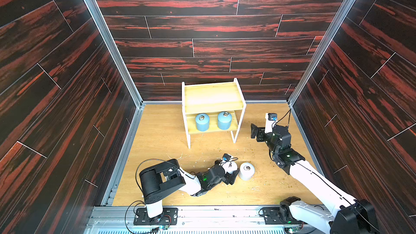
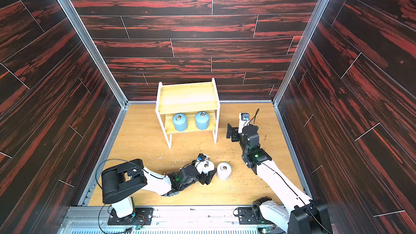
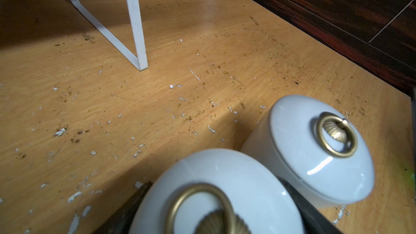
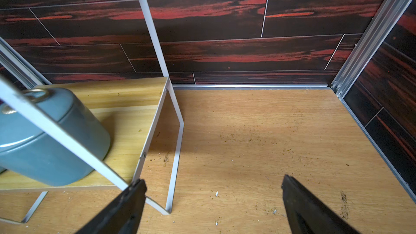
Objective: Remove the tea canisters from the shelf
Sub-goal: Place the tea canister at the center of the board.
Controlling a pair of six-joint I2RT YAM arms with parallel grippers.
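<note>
Two white canisters [image 1: 247, 171] are stood upright, rings up; one canister [image 1: 233, 166] is flanked by left gripper [image 3: 213, 184], grip unclear; right gripper [image 4: 212, 180] is spread wide, empty.

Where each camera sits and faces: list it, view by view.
Top views: high above the robot, looking down at the shelf; left arm and right arm show.
Left wrist: low over the table, facing two white canisters; left gripper flanks the nearer.
Right wrist: beside the shelf, facing the back wall, a blue canister at the left edge; open right gripper shows.
Shared: white canisters, top and left wrist.
</note>
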